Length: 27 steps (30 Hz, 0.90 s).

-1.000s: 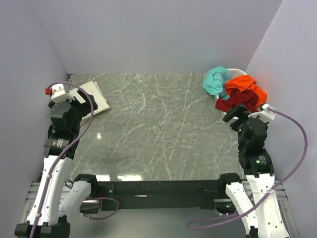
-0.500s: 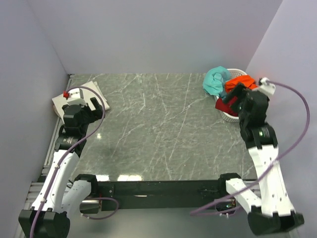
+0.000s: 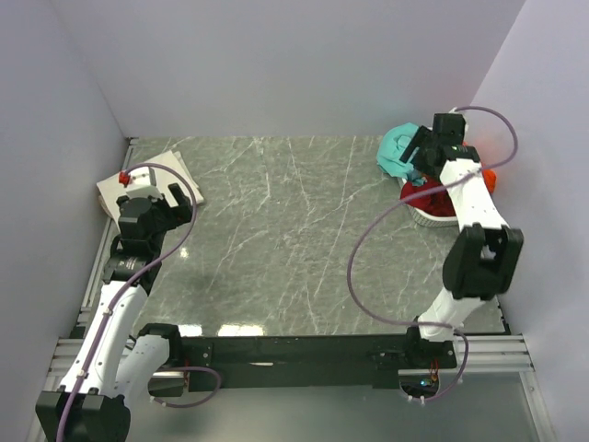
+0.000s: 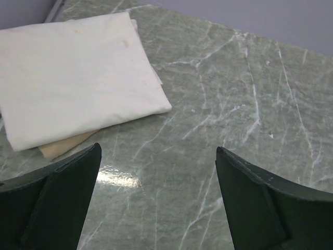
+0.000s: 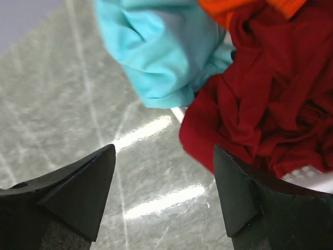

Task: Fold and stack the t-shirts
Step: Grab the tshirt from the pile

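Observation:
A pile of crumpled t-shirts sits in the basket at the far right: a teal one (image 3: 396,147) (image 5: 161,47), a dark red one (image 3: 433,195) (image 5: 260,104) and an orange one (image 3: 486,177) (image 5: 244,8). My right gripper (image 3: 419,158) (image 5: 164,151) hangs open just above the pile's left edge, with bare table between its fingers and the red cloth by the right finger. A folded cream t-shirt (image 3: 175,175) (image 4: 78,73) lies at the far left on a tan folded cloth (image 4: 62,147). My left gripper (image 3: 175,204) (image 4: 158,148) is open and empty, just beside it.
The white lattice basket (image 3: 428,217) (image 5: 312,179) stands against the right wall. Grey marble table (image 3: 294,230) stretches between the two arms. Lilac walls close in the left, back and right sides.
My right arm has reached from the near right out over the basket, ending above the teal and red shirts. The left arm came down a little, then held still.

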### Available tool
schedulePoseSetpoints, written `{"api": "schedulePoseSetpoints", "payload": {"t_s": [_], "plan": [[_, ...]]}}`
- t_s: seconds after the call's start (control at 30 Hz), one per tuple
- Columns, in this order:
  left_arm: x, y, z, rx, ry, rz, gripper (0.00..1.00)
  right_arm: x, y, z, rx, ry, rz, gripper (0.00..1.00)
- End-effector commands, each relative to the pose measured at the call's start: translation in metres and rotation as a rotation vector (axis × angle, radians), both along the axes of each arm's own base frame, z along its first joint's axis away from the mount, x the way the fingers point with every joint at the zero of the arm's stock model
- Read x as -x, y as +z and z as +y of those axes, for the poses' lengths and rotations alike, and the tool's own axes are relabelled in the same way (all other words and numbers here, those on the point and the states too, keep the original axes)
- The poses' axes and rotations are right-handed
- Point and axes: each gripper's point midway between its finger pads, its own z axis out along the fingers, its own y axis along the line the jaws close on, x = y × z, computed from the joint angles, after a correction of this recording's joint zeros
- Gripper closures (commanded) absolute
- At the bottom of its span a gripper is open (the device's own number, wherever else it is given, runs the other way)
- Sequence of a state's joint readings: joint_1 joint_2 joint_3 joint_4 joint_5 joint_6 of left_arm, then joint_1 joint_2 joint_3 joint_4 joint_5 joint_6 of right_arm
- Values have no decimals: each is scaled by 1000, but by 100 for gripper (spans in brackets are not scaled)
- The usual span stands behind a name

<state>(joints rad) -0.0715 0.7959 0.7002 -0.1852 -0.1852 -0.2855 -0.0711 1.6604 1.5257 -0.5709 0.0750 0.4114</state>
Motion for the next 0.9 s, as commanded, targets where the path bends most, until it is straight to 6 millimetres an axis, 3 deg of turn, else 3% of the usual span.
{"api": "schedulePoseSetpoints", "payload": {"t_s": [0.0,0.3,0.37,0.5,0.67,0.87], "plan": [[-5,10,-18,4,-106,-50,4,-26,4,2,-35,31,-27,18],[-4,7,-7,-17,-51,-44,3,-78,-29,-8,-30,35,-15,19],[-5,7,-7,-17,-53,-41,3,-84,-43,-11,-32,21,12,19],[-8,3,-8,-19,-55,-24,3,-99,-50,-15,-49,4,9,20],[-10,0,-9,-18,-58,-10,4,-107,-70,-19,-57,-18,48,21],[-8,0,-7,-21,-48,-15,3,-108,-78,-28,-106,-61,43,32]]}}
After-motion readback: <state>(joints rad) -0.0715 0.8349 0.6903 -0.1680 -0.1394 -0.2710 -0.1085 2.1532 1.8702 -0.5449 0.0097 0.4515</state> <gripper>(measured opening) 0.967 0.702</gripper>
